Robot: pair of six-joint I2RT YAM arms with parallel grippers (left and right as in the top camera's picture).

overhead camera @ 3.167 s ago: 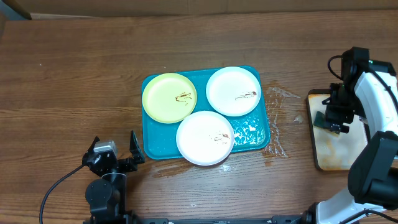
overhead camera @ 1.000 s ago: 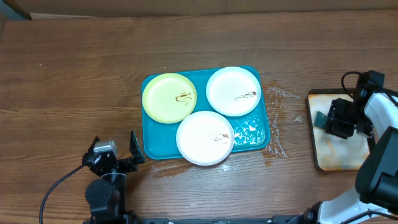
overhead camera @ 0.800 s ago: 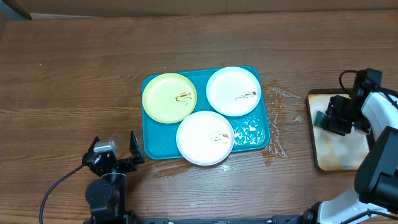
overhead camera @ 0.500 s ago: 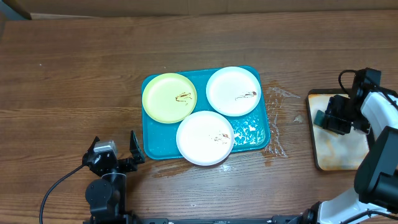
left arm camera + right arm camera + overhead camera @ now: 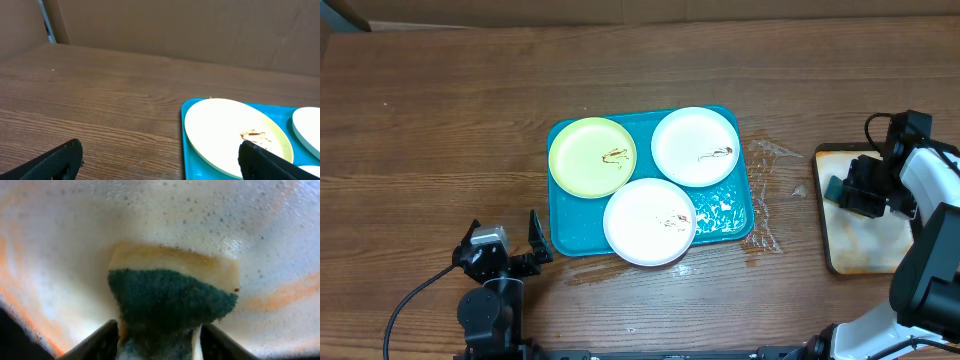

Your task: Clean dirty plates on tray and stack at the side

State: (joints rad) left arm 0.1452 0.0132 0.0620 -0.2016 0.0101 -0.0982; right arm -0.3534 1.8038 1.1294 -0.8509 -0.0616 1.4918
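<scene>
My right claw [image 5: 160,330], arm reaching down at the table's 3 o'clock, pinches a green-and-yellow scouring sponge [image 5: 170,295] over the small foamy dark-rimmed tray [image 5: 865,250]. My left claw [image 5: 505,242] rests at 7 o'clock, fingers spread wide. A pale yellow-green round plate [image 5: 592,157] and two white round plates [image 5: 695,146] lie on the teal-blue rectangular plastic tray [image 5: 725,222] at centre.

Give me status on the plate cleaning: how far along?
Done: nothing yet. The yellow-green plate, far white plate and near white plate all sit on the teal tray, each with a brown smear; no stack beside it. In hand: the right gripper holds the sponge at the foamy tray. To do: wiping and stacking all three; the left gripper is open, apart from the tray.
</scene>
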